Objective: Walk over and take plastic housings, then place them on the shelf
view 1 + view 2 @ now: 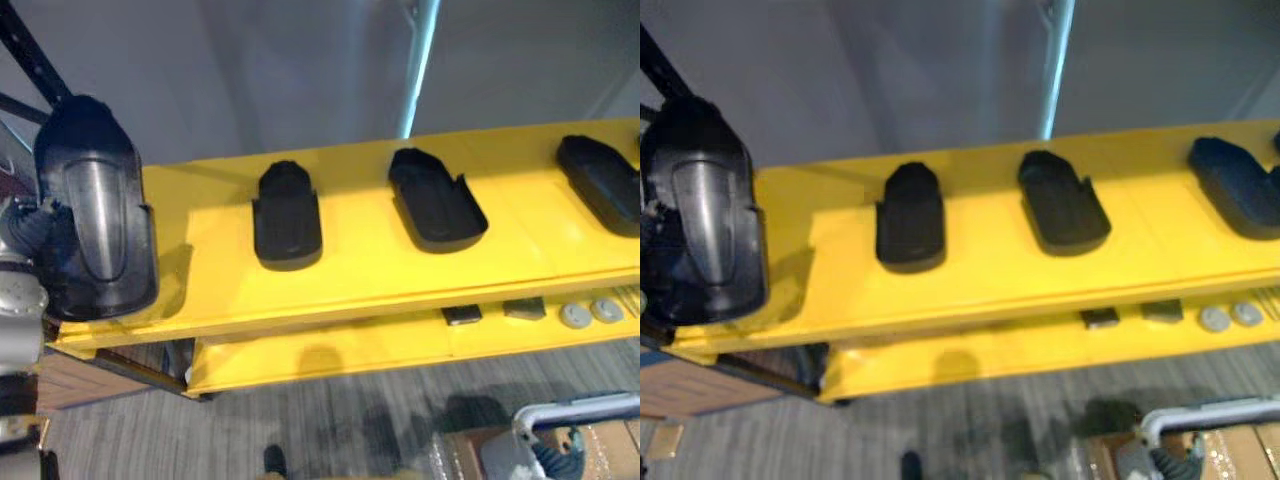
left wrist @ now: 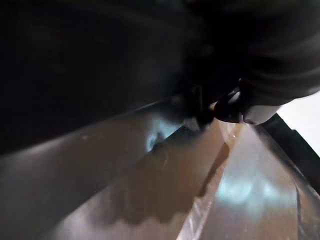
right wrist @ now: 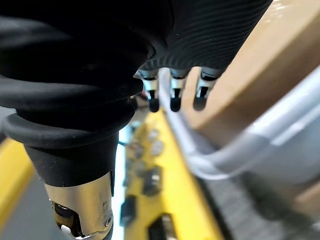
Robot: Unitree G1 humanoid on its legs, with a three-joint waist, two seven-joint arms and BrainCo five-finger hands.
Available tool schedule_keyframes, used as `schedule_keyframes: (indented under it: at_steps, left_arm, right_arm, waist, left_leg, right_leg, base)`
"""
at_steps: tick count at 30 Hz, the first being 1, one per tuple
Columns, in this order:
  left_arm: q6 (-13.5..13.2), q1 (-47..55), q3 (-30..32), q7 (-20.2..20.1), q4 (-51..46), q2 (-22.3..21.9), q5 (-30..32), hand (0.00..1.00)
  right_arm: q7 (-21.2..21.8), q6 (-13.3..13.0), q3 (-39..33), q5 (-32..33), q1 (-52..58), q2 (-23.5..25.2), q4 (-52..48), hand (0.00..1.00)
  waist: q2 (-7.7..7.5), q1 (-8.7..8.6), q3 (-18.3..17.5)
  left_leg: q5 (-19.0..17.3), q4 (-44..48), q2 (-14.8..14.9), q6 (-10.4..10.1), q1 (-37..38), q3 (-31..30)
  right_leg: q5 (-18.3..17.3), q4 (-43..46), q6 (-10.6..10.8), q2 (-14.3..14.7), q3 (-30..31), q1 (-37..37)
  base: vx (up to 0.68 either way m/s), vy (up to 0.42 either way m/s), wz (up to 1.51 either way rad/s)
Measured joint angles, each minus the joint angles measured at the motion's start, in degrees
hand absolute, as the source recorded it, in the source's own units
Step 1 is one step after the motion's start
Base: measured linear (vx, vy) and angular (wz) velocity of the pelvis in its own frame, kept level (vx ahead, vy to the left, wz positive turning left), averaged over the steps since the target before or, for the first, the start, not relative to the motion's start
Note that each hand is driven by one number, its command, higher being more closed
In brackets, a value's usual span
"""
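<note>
Placing: housing [image 1: 95,210] at left end of shelf [image 1: 400,275] | left hand [image 1: 25,232] behind it, grip untellable | right hand [image 3: 173,97] slack, open | lower flat, clear of next housing [image 1: 287,222].

A glossy black housing [image 1: 95,215] stands upright against the left hand [image 1: 22,232] at the end of the yellow shelf [image 1: 400,275], where the near housing [image 1: 287,218], middle housing [image 1: 436,200] and far housing [image 1: 603,183] lie flat, hollow side up, in a row leading away from that hand.
</note>
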Motion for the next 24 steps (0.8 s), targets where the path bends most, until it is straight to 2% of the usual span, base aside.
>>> schedule_keyframes:
  at_steps: [5, 9, 15, 18, 19, 23, 24]
  left_arm:
    - [2.29, -6.72, -0.10, 1.19, 4.01, 0.02, 0.09, 1.00]
    - [3.63, -13.29, -0.22, 2.09, 7.33, 0.83, 0.06, 1.00]
    - [3.62, -19.25, -2.66, 4.92, 8.18, 2.09, 0.67, 1.00]
    - [3.62, -20.61, -4.23, 6.54, 8.23, 2.11, 1.40, 1.00]
    - [3.62, -21.81, -4.55, 7.56, 8.24, 2.11, 3.85, 1.00]
    - [4.29, -26.24, -4.97, 7.96, 8.24, 2.12, 7.61, 1.00]
    - [5.15, -27.34, -6.32, 7.66, 8.30, 2.16, 8.76, 1.00]
  right_arm:
    - [3.29, 0.09, 0.48, 1.37, -2.25, -1.27, 2.13, 0.00]
    - [4.86, 0.12, 2.59, 2.25, -3.53, -2.59, 2.15, 0.00]
    - [5.82, 0.33, 2.82, 3.78, -3.65, -2.61, 2.15, 0.00]
    - [6.13, 0.33, 2.83, 3.77, -3.75, -2.61, 2.10, 0.00]
    - [6.80, 0.30, 2.83, 3.77, -4.02, -2.62, 1.99, 0.00]
    - [7.08, 0.29, 2.81, 3.78, -4.75, -2.69, 1.63, 0.00]
    - [7.18, 0.28, 2.80, 3.78, -4.77, -2.97, 1.55, 0.00]
  waist:
    - [0.19, 0.19, 5.15]
    - [-0.19, 0.22, 9.20]
    - [-2.16, 0.06, 11.47]
    - [-2.29, 0.21, 12.00]
    - [-2.36, 0.21, 12.89]
    - [-2.45, 0.24, 15.44]
    - [-2.39, 0.24, 15.87]
  left_leg:
    - [0.86, -0.02, 1.01, -0.12, -1.50, 0.14]
    - [1.99, -0.03, 1.73, 0.34, -3.33, 1.78]
    - [2.59, 0.01, 1.90, 0.20, -5.11, 2.72]
    - [2.73, 0.03, 1.95, 0.16, -5.60, 2.78]
    - [2.71, 0.04, 2.05, 0.15, -5.30, 2.99]
    - [2.07, 1.58, 2.37, 0.16, -6.42, 3.19]
    - [1.76, 2.50, 2.43, 0.23, -7.26, 3.28]
  right_leg:
    - [-0.36, 0.33, -0.04, 1.13, 1.37, -1.80]
    - [-0.44, 0.62, 1.49, 1.93, 4.14, -4.90]
    - [0.19, 1.48, 1.87, 2.25, 5.78, -7.85]
    - [0.36, 1.59, 1.81, 2.40, 6.25, -8.56]
    - [0.38, 1.75, 1.77, 2.61, 7.15, -8.61]
    - [0.37, 2.41, 1.76, 2.73, 7.66, -9.66]
    - [0.38, 2.55, 1.76, 2.72, 7.94, -10.28]
  base:
    - [-0.09, -0.014, -0.04]
    - [-0.16, -0.006, -0.17]
    - [-0.01, -0.002, -0.09]
    - [0.03, -0.008, -0.02]
    - [0.05, -0.012, -0.06]
    - [0.00, -0.014, -0.06]
    - [-0.03, -0.015, -0.10]
